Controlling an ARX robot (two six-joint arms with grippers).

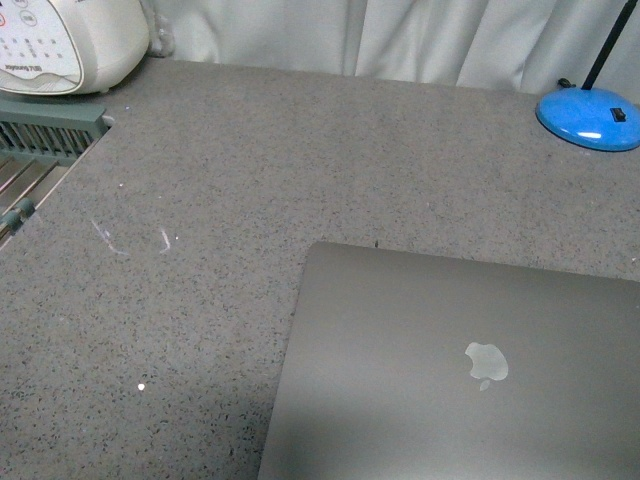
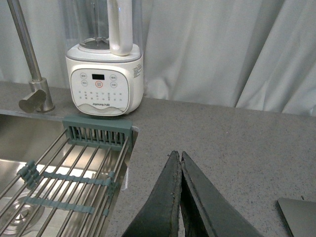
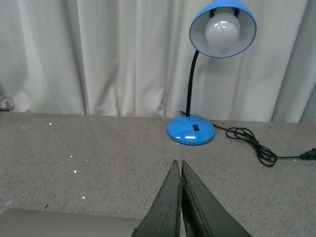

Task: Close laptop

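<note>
Laptop (image 1: 450,370) lies lid-down flat on the tabletop (image 1: 230,180), below and nearer the right tool (image 3: 180,170); left tool (image 2: 180,160) off its corner; both pressed together, empty.

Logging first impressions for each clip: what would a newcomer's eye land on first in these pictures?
Probably the laptop, lying shut on the grey counter near the robot, its silvery apple logo facing up. Next the bright blue desk lamp at the far right by the white curtain, and the white blender at the far left beside the sink. Both grippers, left and right, are shut and hold nothing.
</note>
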